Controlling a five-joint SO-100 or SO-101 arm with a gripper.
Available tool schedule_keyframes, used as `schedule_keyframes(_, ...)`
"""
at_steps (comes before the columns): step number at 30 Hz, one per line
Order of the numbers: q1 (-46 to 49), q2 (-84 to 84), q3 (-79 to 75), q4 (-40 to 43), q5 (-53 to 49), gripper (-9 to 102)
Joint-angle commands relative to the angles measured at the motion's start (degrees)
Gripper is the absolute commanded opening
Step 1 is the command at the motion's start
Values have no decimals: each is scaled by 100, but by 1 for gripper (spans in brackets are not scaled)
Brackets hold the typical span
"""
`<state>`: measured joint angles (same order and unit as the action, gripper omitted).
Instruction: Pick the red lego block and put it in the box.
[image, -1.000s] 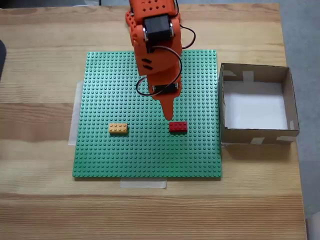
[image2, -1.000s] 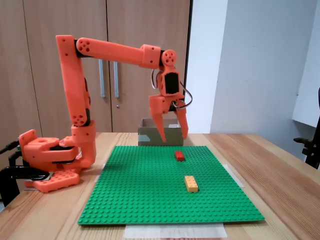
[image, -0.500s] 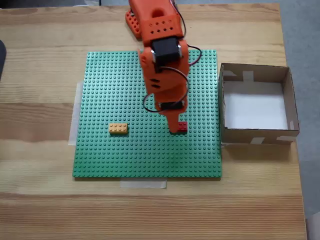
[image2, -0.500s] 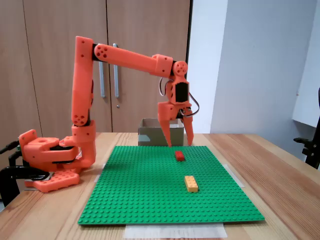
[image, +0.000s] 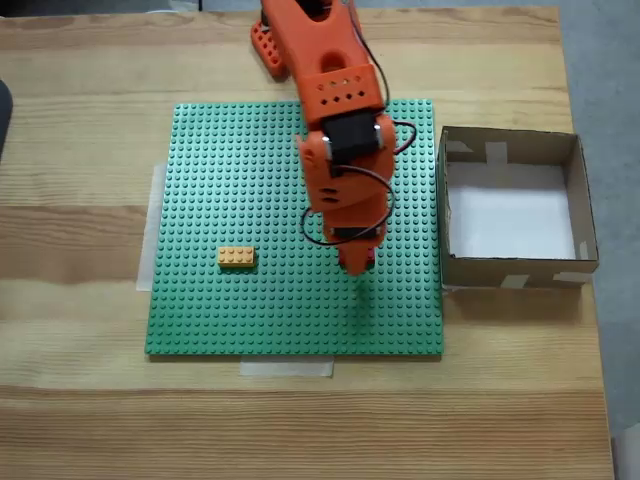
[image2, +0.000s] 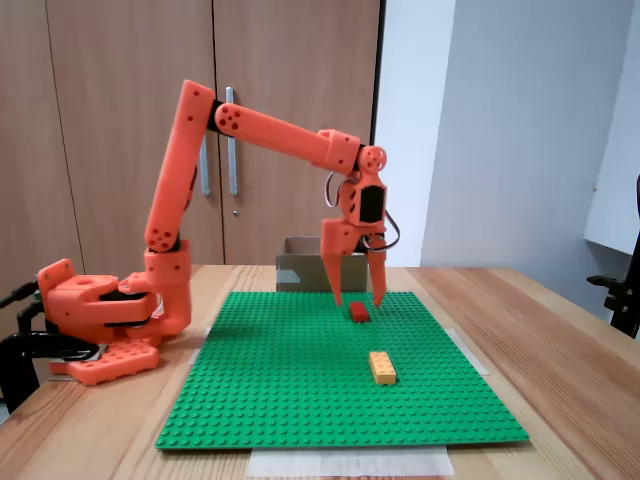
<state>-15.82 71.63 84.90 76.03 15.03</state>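
Wooden tabletop (image2: 560, 330) carries a taped-down green studded plastic baseplate (image2: 300, 390) that spreads across the lower half of the side-on fixed view, with closed wood-veneer cabinet doors behind.

Nearest the camera in that view, low and right of centre, lies the small orange-yellow plastic brick (image2: 381, 367), untouched; in the top-down fixed view it sits left of centre (image: 236, 257). Beyond it, at mid-frame, rests the small red rectangular lego block (image2: 359, 312) on the plate. The orange plastic two-finger gripper (image2: 357, 299) has come down and forward over the last second: it hung well above and short of the block, and now its fingertips flank the block just above the studs, jaws spread wider than the brick and holding nothing. From above, the gripper (image: 356, 266) now covers most of the block, of which only a red sliver (image: 368, 262) shows at its tip.

Farthest back stands the square open-topped brown cardboard box (image2: 300, 268), empty, at the right edge of the plate in the top-down view (image: 510, 268).

The approach looks nearly finished; what remains is probably a little more descent, then closing, lifting and carrying right to the box.
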Motion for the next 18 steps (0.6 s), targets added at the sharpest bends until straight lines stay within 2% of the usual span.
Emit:
schedule_keyframes(1, 0, -26, -281, -26, 70, 26)
schedule_keyframes(13, -97, -79, -229, -272, -220, 26)
schedule_keyframes(18, -44, -44, -26, -281, 0, 26)
